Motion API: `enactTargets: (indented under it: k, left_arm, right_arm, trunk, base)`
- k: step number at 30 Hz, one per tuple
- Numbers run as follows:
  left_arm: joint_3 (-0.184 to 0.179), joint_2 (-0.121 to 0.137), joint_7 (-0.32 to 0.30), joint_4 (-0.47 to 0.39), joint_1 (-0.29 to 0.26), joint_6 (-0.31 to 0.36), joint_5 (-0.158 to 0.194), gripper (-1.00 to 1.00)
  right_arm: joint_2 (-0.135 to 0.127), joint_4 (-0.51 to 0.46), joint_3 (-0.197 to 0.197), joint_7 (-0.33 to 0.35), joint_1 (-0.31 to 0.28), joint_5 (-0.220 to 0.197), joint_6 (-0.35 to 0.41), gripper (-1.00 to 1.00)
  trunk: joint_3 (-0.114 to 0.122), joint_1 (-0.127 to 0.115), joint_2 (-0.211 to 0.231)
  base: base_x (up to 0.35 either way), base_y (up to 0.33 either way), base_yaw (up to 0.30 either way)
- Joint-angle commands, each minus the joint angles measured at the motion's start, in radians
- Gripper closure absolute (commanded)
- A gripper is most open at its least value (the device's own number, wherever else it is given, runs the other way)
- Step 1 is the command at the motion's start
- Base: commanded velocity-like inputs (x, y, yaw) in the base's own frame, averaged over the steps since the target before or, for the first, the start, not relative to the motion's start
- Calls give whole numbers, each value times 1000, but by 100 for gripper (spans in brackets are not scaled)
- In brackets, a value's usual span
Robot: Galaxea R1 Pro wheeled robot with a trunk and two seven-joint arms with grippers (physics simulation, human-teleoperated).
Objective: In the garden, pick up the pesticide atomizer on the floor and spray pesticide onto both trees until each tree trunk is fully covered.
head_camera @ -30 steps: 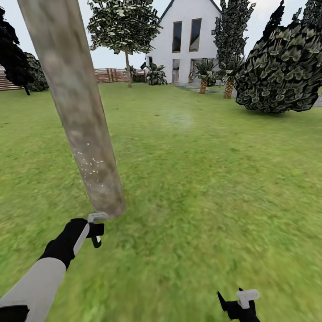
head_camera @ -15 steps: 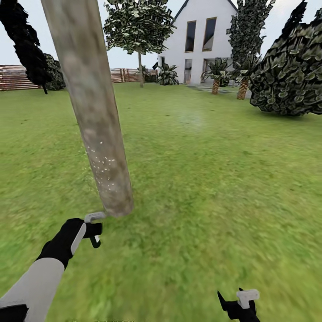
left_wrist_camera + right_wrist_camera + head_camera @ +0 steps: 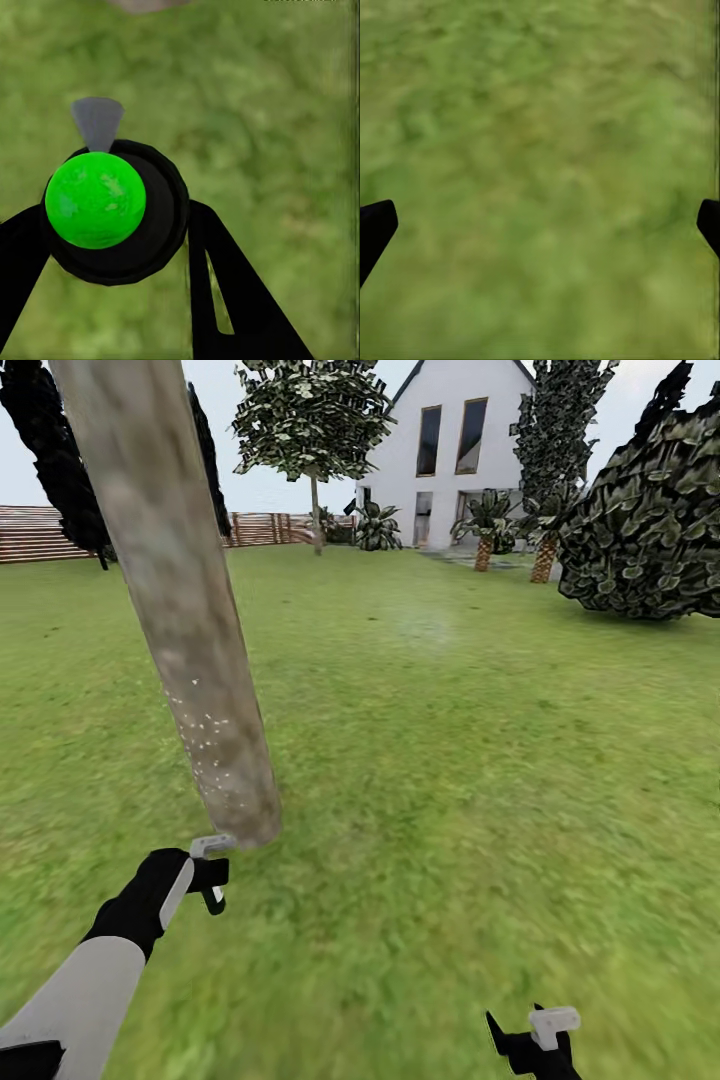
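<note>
A thick, leaning grey-brown tree trunk (image 3: pixel 185 630) rises from the grass floor (image 3: pixel 450 780) straight ahead of my left arm. Whitish pesticide specks (image 3: pixel 205 738) dot its lower part. My left gripper (image 3: pixel 213 872) hangs just short of the trunk's base. In the left wrist view it is shut on the pesticide atomizer (image 3: pixel 95 199), a black round body with a bright green cap and a grey nozzle, pinched between the black fingers (image 3: pixel 225 292). My right gripper (image 3: pixel 535 1040) is low at the right and open, with only grass between its fingertips (image 3: pixel 375 225). A second tree (image 3: pixel 312 430) stands far off near the fence.
A large dark bush (image 3: pixel 650 520) fills the right background, with short palms (image 3: pixel 485 525) and a white house (image 3: pixel 450 450) behind. A brown slat fence (image 3: pixel 40 532) runs along the far left. Open lawn spreads to the right of the trunk.
The view has shifted: first everything slid right, then the near trunk slid back left against the background. Both arms keep the same pose, and the specks stay on the trunk.
</note>
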Motion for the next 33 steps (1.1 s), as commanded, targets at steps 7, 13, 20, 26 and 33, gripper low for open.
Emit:
enactTargets:
  k: [7, 13, 20, 26, 33]
  left_arm:
    - [0, -2, 0, 1, 0, -1, 1, 100]
    - [0, -2, 0, 1, 0, -2, 2, 100]
    - [0, -2, 0, 1, 0, -2, 3, 100]
    - [0, -2, 0, 2, 0, -2, 3, 100]
    - [0, -3, 0, 3, 1, -2, 3, 100]
  right_arm:
    - [1, 0, 0, 0, 0, 0, 0, -100]
    - [0, 0, 0, 0, 0, 0, 0, -100]
    - [1, 0, 0, 0, 0, 0, 0, -100]
    - [0, 1, 0, 0, 0, 0, 0, -100]
    - [1, 2, 0, 0, 0, 0, 0, -100]
  trunk:
    - [0, 0, 0]
    - [0, 0, 0]
    - [0, 0, 0]
    - [0, 0, 0]
    - [0, 0, 0]
  base:
    - [132, -272, 43]
    - [140, -271, 57]
    - [147, -267, 162]
    - [160, -258, 278]
    - [173, -244, 278]
